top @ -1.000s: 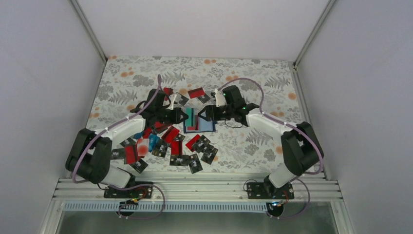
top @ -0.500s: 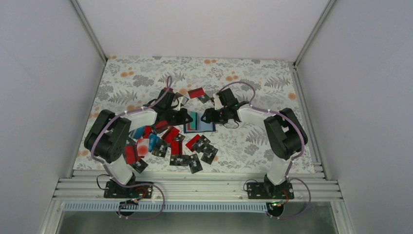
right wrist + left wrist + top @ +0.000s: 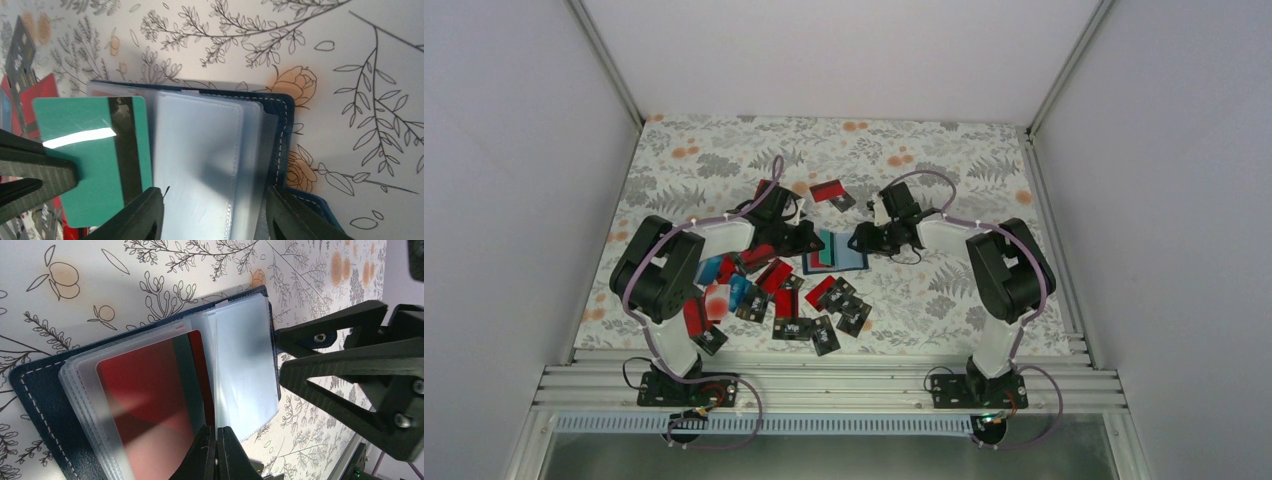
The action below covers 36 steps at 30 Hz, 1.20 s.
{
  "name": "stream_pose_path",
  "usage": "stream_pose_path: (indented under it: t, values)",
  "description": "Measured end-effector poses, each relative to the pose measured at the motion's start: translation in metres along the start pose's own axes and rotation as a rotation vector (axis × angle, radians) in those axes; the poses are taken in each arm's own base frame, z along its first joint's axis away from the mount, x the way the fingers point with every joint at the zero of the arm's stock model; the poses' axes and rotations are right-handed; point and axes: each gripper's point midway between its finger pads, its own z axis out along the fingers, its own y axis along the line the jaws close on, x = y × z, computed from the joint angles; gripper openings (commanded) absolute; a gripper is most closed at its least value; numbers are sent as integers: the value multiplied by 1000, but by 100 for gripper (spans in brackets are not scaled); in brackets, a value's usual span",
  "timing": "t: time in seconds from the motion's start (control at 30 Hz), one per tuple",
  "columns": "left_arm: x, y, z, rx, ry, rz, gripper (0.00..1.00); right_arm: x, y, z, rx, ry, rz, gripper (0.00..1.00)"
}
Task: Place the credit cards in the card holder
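Left gripper (image 3: 216, 432): pinched shut on a teal card (image 3: 90, 150), which overlaps the left half of the open card holder (image 3: 281, 145).
Right gripper (image 3: 215, 205): fingers spread wide over the holder's clear sleeves (image 3: 200, 150).
Card holder: lies open mid-table, between both grippers; a red card (image 3: 145, 390) shows inside.
Loose cards (image 3: 764, 300): scattered near the left arm.
Risk: the teal card may skate over a sleeve instead of entering it, and the holder may slide if it is not pinned.
Writing: white marks on the dark cards, too small to read.

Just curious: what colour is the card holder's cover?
The card holder is navy with pale stitching; clearest in left wrist view.
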Motion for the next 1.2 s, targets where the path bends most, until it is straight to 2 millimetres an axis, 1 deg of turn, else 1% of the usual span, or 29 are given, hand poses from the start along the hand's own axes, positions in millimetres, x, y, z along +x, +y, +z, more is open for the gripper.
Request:
stream_pose_path:
  t: [0.2, 0.4, 0.53, 0.73, 0.9, 1.2]
  values:
    - [0, 1, 0, -3, 1, -12, 2, 2, -4, 4, -8, -1, 2, 36]
    - [2, 0, 1, 10, 7, -35, 2, 3, -7, 6, -22, -8, 2, 28]
    - [5, 4, 4, 24, 14, -73, 2, 3, -8, 7, -29, -17, 2, 25]
    - [8, 10, 2, 52, 15, -137, 2, 4, -8, 9, -51, -32, -8, 24]
    - [10, 8, 3, 81, 18, -168, 2, 5, -8, 9, -65, -45, -15, 23]
    - [15, 10, 3, 101, 30, -232, 2, 9, -10, 9, -76, -60, -4, 21]
